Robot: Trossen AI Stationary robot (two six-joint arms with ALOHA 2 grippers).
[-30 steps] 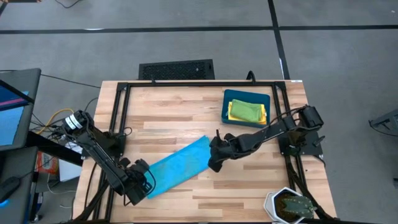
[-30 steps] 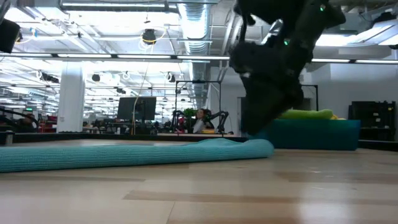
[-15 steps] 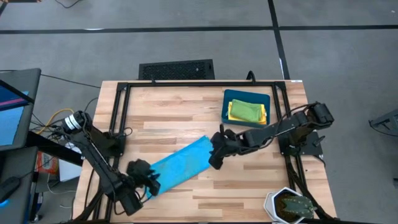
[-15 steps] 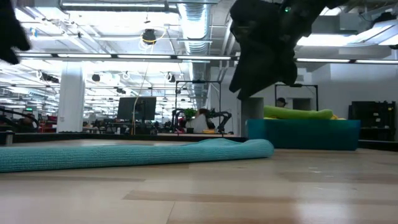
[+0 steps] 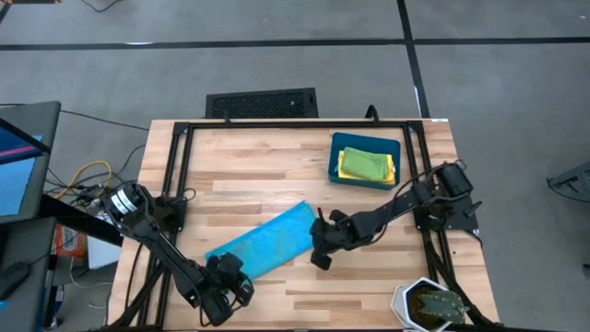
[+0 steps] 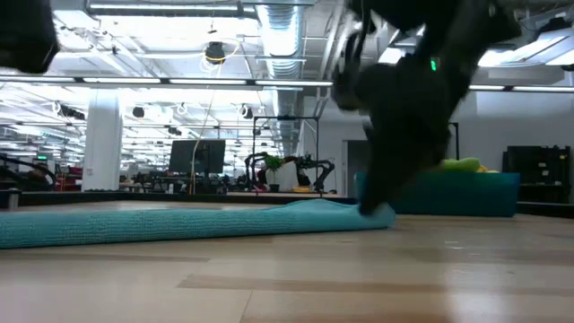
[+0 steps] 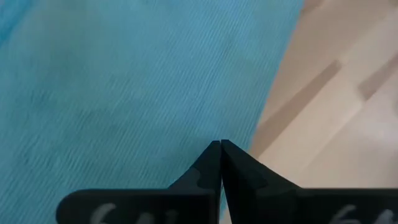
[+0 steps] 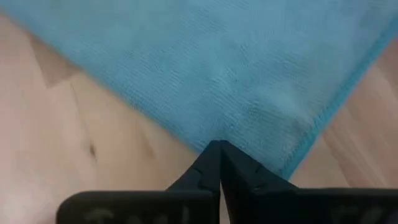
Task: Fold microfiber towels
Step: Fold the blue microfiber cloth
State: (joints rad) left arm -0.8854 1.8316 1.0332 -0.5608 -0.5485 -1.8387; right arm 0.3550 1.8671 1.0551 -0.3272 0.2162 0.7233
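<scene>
A light blue microfiber towel (image 5: 263,242) lies flat and slantwise on the wooden table, its long side running from near left to far right. My left gripper (image 5: 230,277) is shut at the towel's near-left end. My right gripper (image 5: 319,249) is shut at its near-right corner, and in the low view it stands on the towel's end (image 6: 381,208). The towel fills most of both wrist views (image 7: 124,81) (image 8: 217,68). My left gripper has its shut fingertips on the towel's near long edge (image 7: 239,134), close to the left end, coming from above. The cloth there lies flat on the table. How many layers are pinched is hidden by the fingers. My right gripper pinches the towel's edge right beside its near-right corner (image 8: 273,163), fingers pointing down from above. The corner rests on the table and the cloth around it lies flat and slack.
A dark teal bin (image 5: 336,168) at the far right holds folded green and yellow towels (image 5: 364,163). A white pot with a green plant (image 5: 429,306) stands at the near right corner. Black frame rails (image 5: 175,166) run along the table's sides.
Both grippers have shut. My left gripper has moved toward the table's right along the near edge and come down at the towel's near-left end. My right gripper first rose, then came down toward the near edge onto the towel's near-right corner. The towel lies where it was.
</scene>
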